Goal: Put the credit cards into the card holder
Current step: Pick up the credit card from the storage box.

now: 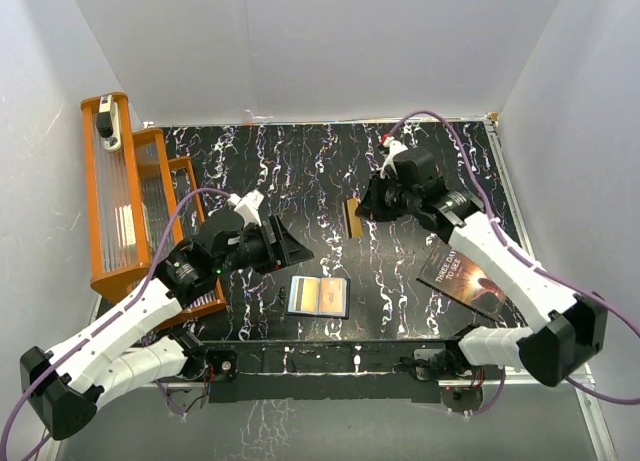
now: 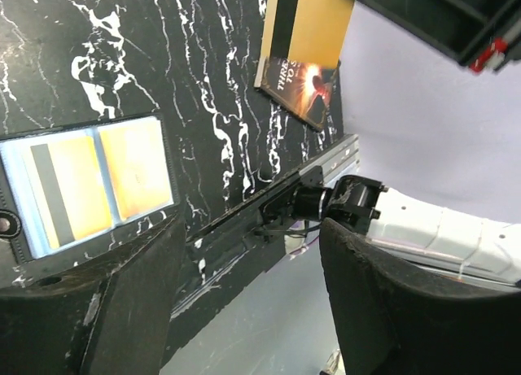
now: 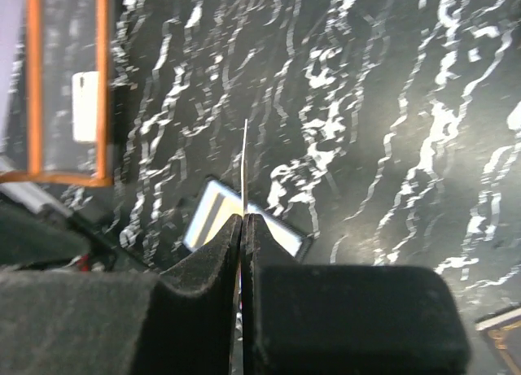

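1. Card holder (image 1: pixel 318 296), top camera: I saw it lying open and flat on the marbled black desk (image 1: pixel 400 161), near the front edge and between the two arms. Yellowish cards showed in its two panels.
2. Same view: the right hand (image 1: pixel 362 212) was over the middle of the desk, pinched on a gold card (image 1: pixel 352 219) that stood on edge, apart from the holder. The left hand (image 1: pixel 285 243) hovered just up and left of the holder with nothing in it. A dark sheet (image 1: pixel 462 276) with pale lettering lay by the right arm, and an orange rack (image 1: pixel 130 211) stood along the left side.
3. Left wrist camera: the left hand (image 2: pixel 248 261) had its jaws wide apart with nothing between them. The card holder (image 2: pixel 89 184) lay at the left, open, with its two yellow panels up. The gold card (image 2: pixel 313 21) hung at the top, with the dark sheet (image 2: pixel 301 78) just below it.
4. Right wrist camera: the right hand (image 3: pixel 244 228) was closed tight on the gold card (image 3: pixel 245 159), which I saw only as a thin edge. The card holder (image 3: pixel 210 216) lay on the desk beyond the fingertips. The orange rack (image 3: pixel 65 82) was at the upper left.
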`<state>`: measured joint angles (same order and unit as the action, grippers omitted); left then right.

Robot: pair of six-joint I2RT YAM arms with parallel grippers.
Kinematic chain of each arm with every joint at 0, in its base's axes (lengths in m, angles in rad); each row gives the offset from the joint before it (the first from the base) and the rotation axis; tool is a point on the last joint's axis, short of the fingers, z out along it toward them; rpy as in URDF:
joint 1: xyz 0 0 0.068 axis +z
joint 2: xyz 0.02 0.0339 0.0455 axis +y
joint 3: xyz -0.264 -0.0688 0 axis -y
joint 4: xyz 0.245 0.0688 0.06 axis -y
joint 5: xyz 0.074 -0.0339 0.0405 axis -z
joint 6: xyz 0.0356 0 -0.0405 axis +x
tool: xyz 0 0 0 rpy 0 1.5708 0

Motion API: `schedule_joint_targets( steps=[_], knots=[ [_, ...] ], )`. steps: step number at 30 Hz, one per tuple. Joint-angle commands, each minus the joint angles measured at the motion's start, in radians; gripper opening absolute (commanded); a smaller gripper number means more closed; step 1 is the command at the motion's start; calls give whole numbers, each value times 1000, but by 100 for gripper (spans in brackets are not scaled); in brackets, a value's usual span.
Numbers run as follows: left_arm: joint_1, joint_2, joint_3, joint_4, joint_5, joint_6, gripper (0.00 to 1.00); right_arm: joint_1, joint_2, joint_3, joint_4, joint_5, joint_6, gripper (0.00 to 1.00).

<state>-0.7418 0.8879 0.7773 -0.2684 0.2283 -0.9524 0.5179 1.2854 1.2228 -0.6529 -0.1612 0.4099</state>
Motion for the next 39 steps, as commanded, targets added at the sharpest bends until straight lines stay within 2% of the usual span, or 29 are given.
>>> schedule_joint_targets(
  steps=[1, 9, 15, 18, 23, 26, 28, 34, 39],
  knots=[
    [-4, -9, -3, 98, 20, -61, 64, 11, -132, -86, 164, -165, 155, 0],
    [-4, -5, -32, 277, 110, -177, 56, 12, -352, -286, 380, -341, 433, 0],
    [-4, 35, -42, 440, 186, -200, 56, 13, -416, -356, 505, -391, 575, 0],
    [-4, 52, -55, 508, 208, -212, 52, 13, -422, -387, 558, -414, 611, 0],
    [-4, 56, -77, 562, 215, -242, 36, 12, -417, -411, 574, -423, 616, 0],
    [-4, 51, -97, 582, 216, -254, 18, 13, -417, -424, 559, -415, 601, 0],
    [-4, 50, -105, 584, 213, -257, 0, 13, -423, -440, 558, -408, 601, 0],
    [-4, 57, -108, 531, 203, -234, 0, 12, -421, -462, 539, -378, 594, 0],
    [-3, 42, -110, 448, 163, -222, 0, 13, -419, -462, 484, -342, 563, 18]
  ],
)
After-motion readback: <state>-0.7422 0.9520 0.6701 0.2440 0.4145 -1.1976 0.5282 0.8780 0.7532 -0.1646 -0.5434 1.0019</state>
